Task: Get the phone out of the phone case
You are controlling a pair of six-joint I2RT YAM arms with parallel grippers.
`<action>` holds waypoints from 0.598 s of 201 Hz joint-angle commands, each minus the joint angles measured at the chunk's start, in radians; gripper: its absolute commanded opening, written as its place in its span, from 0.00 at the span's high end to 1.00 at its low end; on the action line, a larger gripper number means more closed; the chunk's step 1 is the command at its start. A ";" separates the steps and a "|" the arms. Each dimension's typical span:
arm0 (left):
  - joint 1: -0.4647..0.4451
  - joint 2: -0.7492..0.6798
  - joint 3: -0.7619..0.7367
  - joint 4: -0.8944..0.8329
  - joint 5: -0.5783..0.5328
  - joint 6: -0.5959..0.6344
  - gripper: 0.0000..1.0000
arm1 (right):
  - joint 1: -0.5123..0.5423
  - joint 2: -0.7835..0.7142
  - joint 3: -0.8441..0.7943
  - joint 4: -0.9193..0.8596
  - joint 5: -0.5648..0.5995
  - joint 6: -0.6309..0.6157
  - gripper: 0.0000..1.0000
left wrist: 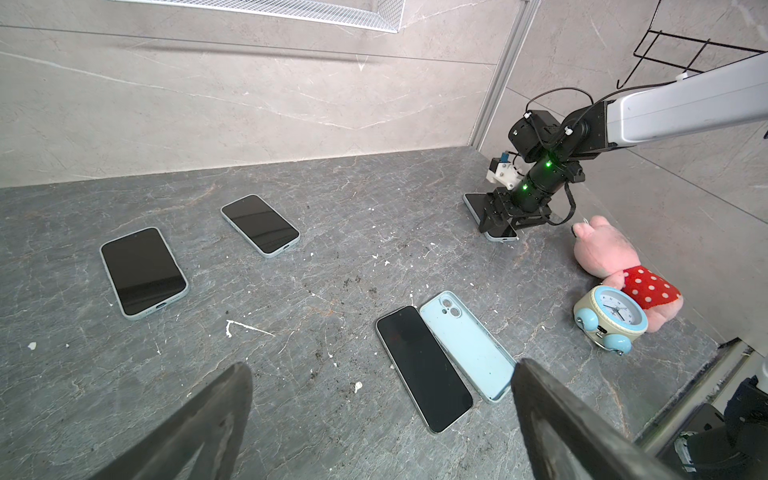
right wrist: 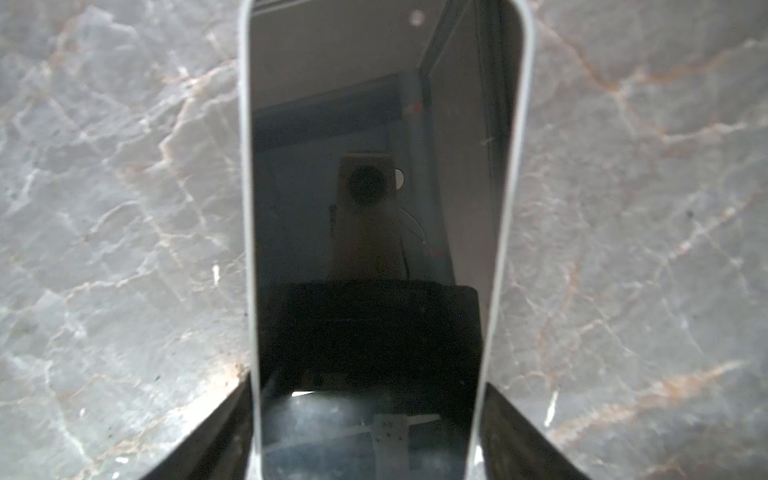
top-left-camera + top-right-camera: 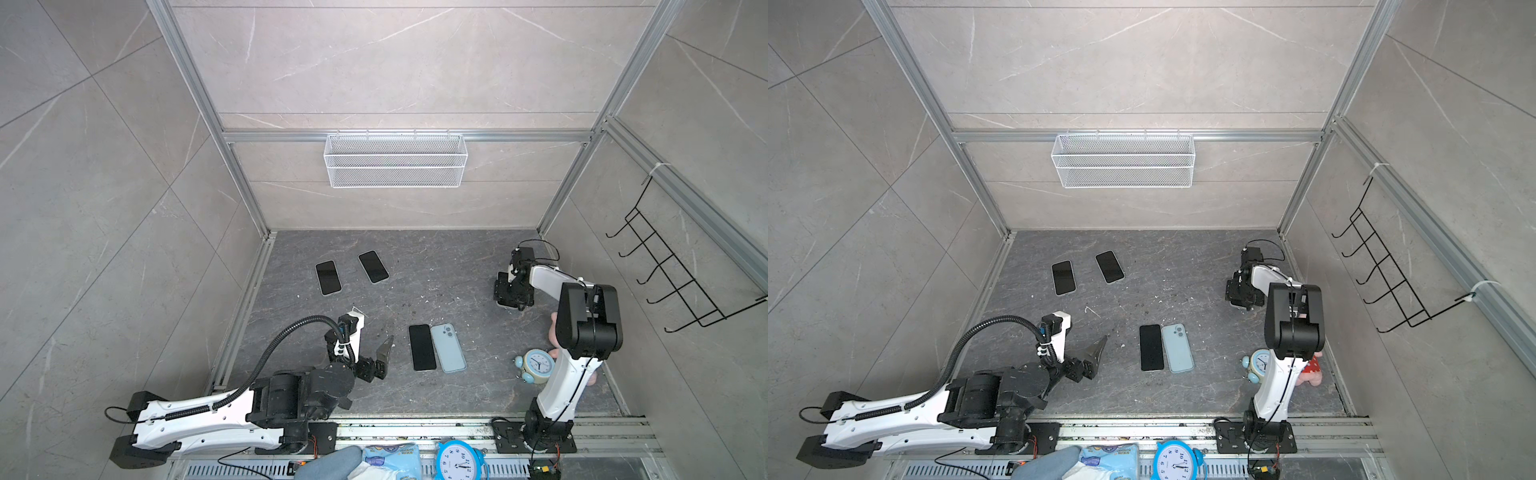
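The right gripper [image 2: 368, 382] is clasping by its long edges the blue-cased phone [image 2: 374, 166] lying near the tabletop's [image 3: 457, 270] right edge, while the left gripper [image 1: 381, 365] is hovering, spread wide, near a bare phone [image 1: 424, 374] and an empty blue case [image 1: 467, 345].

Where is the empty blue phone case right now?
In both top views the blue case lies at the front middle of the table, beside a black phone on its left; the alarm clock is farther right.

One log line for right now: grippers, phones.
left gripper open, empty | right gripper astride cased phone, grip unclear | bare phone beside empty case
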 commanded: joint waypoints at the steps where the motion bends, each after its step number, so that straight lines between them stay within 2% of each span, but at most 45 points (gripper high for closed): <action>1: -0.001 -0.003 -0.001 0.010 0.018 -0.020 0.01 | 0.004 0.036 0.019 -0.059 0.038 0.012 0.31; 40: -0.001 0.041 -0.034 0.070 0.103 -0.026 0.01 | 0.004 0.039 0.019 -0.057 0.046 0.023 0.47; 75: 0.024 0.062 -0.085 0.132 0.142 -0.109 0.01 | 0.005 0.031 0.010 -0.053 0.027 0.037 0.64; 96: 0.112 0.072 -0.116 0.189 0.257 -0.185 0.01 | 0.012 -0.004 -0.013 -0.039 -0.009 0.053 0.70; 120: 0.259 0.140 -0.145 0.290 0.473 -0.263 0.01 | 0.030 -0.058 -0.055 -0.014 -0.045 0.077 0.74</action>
